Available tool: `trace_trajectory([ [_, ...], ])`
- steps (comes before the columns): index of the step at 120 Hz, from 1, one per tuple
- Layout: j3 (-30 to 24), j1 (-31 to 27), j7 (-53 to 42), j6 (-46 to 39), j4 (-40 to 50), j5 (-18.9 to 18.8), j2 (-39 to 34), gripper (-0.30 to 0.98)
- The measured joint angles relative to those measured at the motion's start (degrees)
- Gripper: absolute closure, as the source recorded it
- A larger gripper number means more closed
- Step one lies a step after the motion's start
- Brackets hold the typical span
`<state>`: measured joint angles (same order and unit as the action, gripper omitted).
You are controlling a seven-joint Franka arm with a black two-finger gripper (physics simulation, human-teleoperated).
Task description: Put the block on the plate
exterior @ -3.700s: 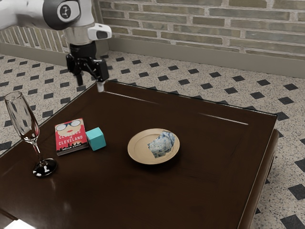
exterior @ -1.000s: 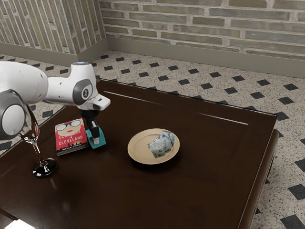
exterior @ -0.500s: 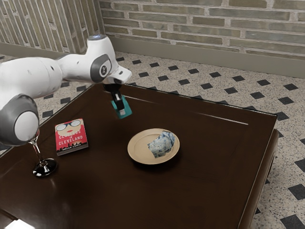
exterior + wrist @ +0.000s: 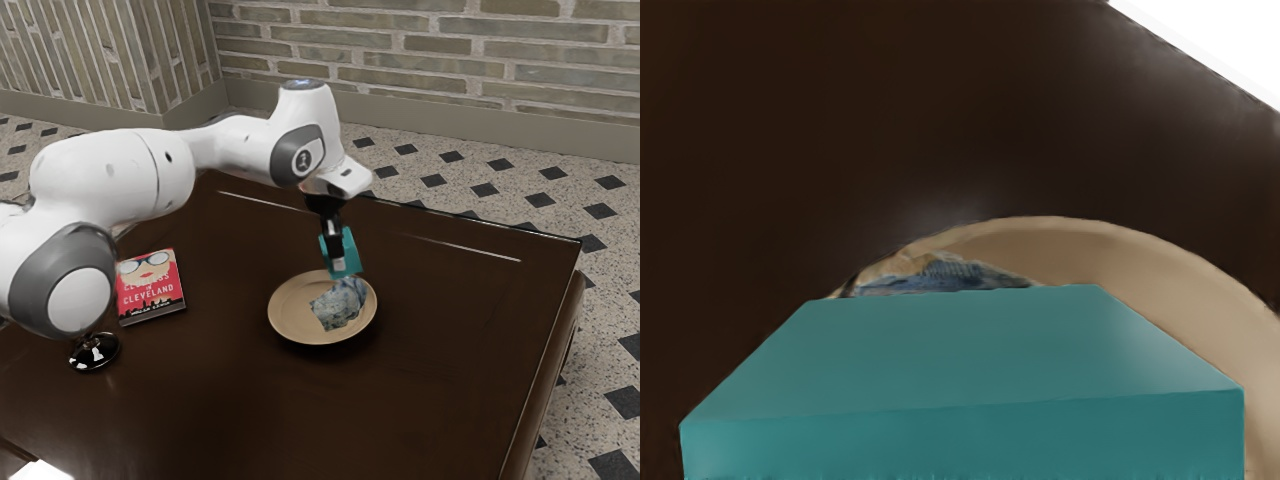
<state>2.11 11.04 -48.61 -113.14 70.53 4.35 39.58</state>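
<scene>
one glass's black base (image 4: pixel 94 352) near at the exterior view's left, a red book (image 4: pixel 150 287) beyond, a tan plate (image 4: pixel 289 315) nearer the exterior view's right, my gripper (image 4: pixel 339 262) clamped on the teal block (image 4: pixel 351 256) above it, brick wall (image 4: pixel 450 70) far behind

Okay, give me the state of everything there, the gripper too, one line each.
Teal cubic block, held in the air.
Black two-finger gripper, shut on the block.
Round tan plate, face up on the dark wooden table.
Blue-and-grey patterned patch, on the plate.
Red illustrated book, closed, cover up.
Glossy black round foot, flat on the table.
</scene>
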Motion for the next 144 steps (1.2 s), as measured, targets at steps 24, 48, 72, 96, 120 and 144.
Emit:
trace_trajectory([
  [24,0.38,-0.72,0.30,-0.42,7.45,0.42,-2.80,0.34],
  [48,0.34,-1.51,0.51,-2.05,9.99,0.56,-1.75,0.34],
  [72,0.39,-1.55,0.66,-2.93,10.02,0.91,0.14,0.34],
  [96,0.42,-1.54,0.61,-4.25,10.00,1.21,0.72,0.22],
  [120,0.38,-1.51,0.45,-4.44,9.91,1.35,-0.88,0.08],
  [144,0.33,-1.45,1.01,-1.98,11.59,1.31,-9.47,0.03],
])
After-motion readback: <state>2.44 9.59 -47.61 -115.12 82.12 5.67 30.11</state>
